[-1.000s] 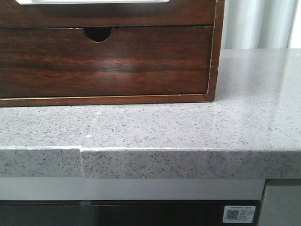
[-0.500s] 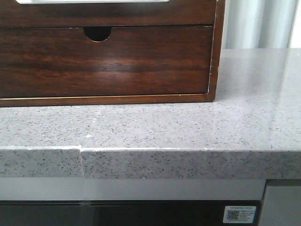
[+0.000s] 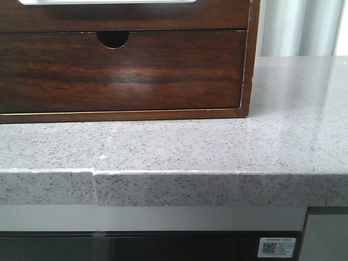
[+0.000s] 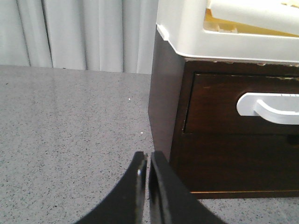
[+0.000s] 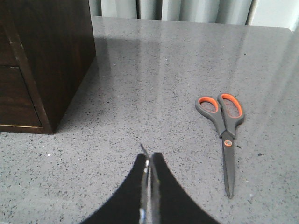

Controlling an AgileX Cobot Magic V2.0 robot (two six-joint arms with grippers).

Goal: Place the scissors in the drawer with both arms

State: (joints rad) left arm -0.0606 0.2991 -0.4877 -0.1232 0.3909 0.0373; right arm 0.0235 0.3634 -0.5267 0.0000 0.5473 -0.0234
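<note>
The scissors (image 5: 224, 135) lie flat on the grey counter in the right wrist view, closed, with grey handles lined in orange. They are off to one side of my right gripper (image 5: 150, 157), which is shut and empty. The drawer (image 4: 243, 105) is the upper dark brown front with a wide white handle (image 4: 271, 105), seen in the left wrist view and shut. My left gripper (image 4: 148, 157) is shut and empty, low over the counter near the cabinet's corner. In the front view only the drawer's bottom strip (image 3: 125, 13) shows, and neither gripper nor the scissors appear.
The dark wooden cabinet (image 3: 247, 65) stands on the speckled grey counter (image 3: 217, 147). Its lower front (image 3: 136, 70) has a small half-round notch (image 3: 113, 38). A white tray (image 4: 187, 32) sits on top. Pale curtains (image 4: 70, 32) hang behind. The counter's front edge (image 3: 217, 187) is near.
</note>
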